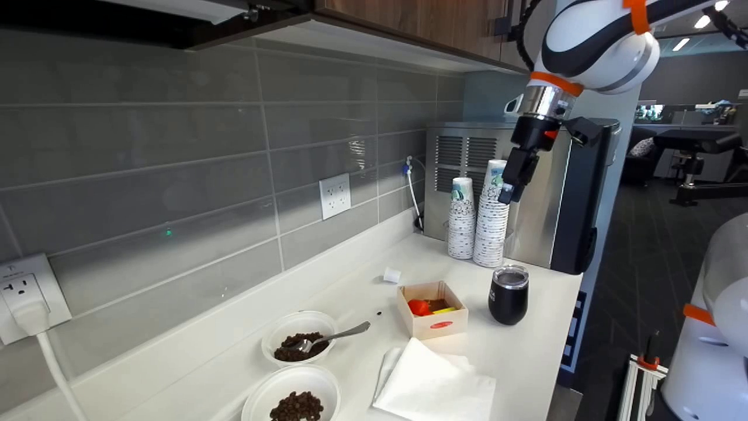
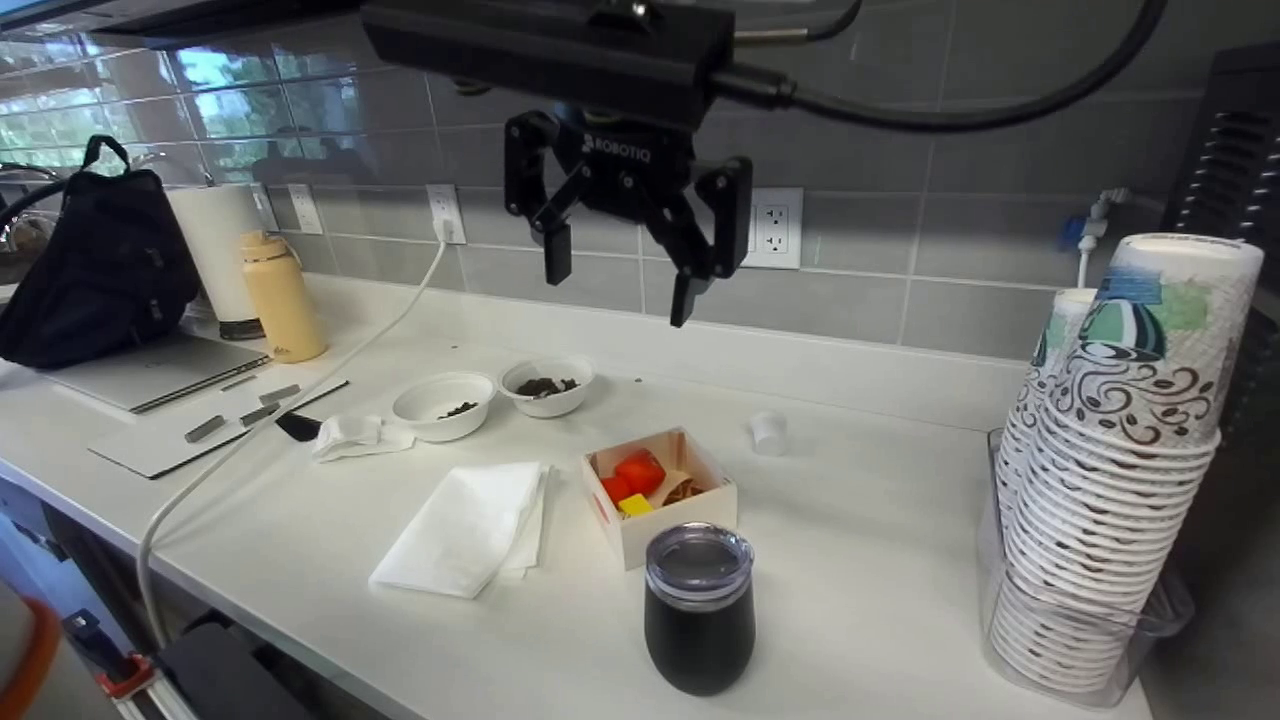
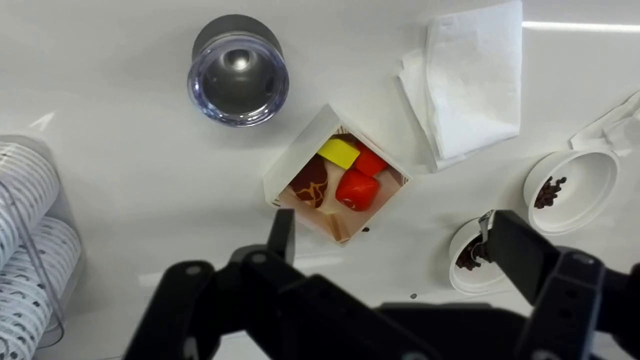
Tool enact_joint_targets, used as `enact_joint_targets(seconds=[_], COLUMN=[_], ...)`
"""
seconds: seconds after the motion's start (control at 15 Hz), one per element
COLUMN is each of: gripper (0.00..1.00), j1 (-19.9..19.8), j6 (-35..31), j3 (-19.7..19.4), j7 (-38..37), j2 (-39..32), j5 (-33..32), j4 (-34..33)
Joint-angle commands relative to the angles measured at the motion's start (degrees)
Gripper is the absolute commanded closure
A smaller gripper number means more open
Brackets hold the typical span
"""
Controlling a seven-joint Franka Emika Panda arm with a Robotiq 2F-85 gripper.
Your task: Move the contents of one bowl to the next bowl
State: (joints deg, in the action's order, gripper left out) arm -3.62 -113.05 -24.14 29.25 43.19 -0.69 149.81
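"One grey tiled wall at the back?"

"Entered. Before it, one white-and-black jointed arm with orange bands; two stacks of patterned white paper cups."

"Next, one black two-fingered gripper?"

"It hung high, jaws spread wide, nothing between them."

"Then?"

"One folded white napkin; one square pale box, roughly below the gripper. Both were low, hardly an obstacle, I judged."

"After that?"

"Two round, white, side by side: an outer bowl and a wall-side bowl. Both lay well below the gripper, off to the side away from the cups."

"Smaller pieces?"

"One black tumbler, clear-lidded, off the likely route. One grey metal spoon in the wall-side bowl, its handle slanting up over the rim, away from the wall: likely the first grasp, taken across that length."

"Smallest?"

"Dark brown bean-like bits, heaped in both bowls; which was meant for emptying could not be told, though the spoon hinted at its own."
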Motion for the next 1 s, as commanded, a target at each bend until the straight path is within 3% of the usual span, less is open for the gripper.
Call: enact_joint_targets(seconds=[0.0, 0.47, 0.93], gripper=[0.00, 0.00, 0.00], j1=[2.74, 9.68, 13.63], j6=[-5.03, -13.92, -14.88], j3=[-0.91, -0.34, 1.69], j7=[2.65, 8.26, 21.64], j2=[-4.41, -16.48, -29.26], j5=[5.66, 19.97, 37.94], j4=[1.90, 0.98, -2.17])
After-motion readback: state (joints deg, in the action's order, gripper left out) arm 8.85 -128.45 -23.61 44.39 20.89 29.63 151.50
